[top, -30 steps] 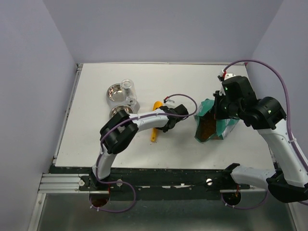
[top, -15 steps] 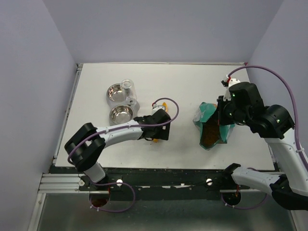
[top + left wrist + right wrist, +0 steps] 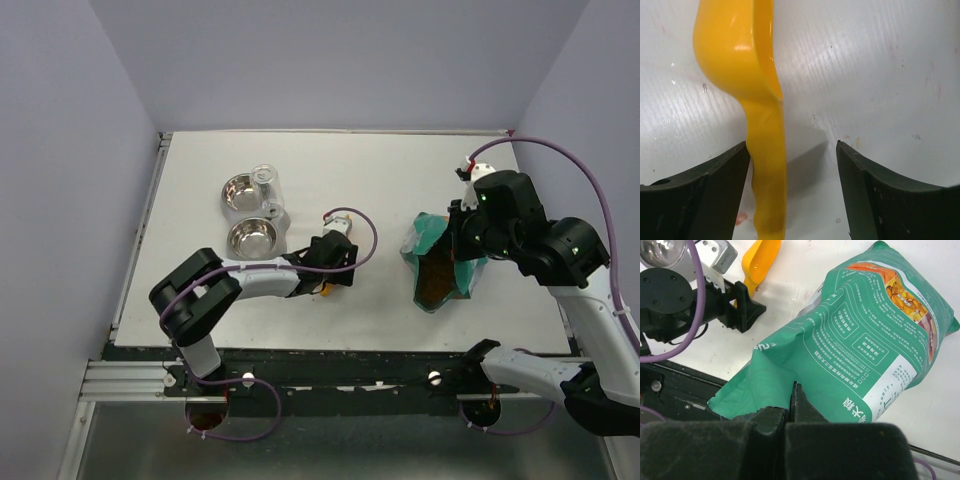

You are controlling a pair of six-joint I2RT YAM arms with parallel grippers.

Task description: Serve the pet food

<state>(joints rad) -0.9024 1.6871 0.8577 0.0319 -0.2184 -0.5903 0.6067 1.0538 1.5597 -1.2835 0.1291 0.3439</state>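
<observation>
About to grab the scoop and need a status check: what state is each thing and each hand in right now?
Scoop: lying on the table, looks empty, not gripped.
Bag: open, rim pinched.
Pet food: inside the bag.
Far bowl: empty.
Near bowl: empty.
Left hand: open, fingers either side of the scoop handle.
Right hand: shut on the bag rim.

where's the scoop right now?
The scoop lies on the table, centre of top view, handle between the left gripper's open fingers, right of the near bowl.
</observation>
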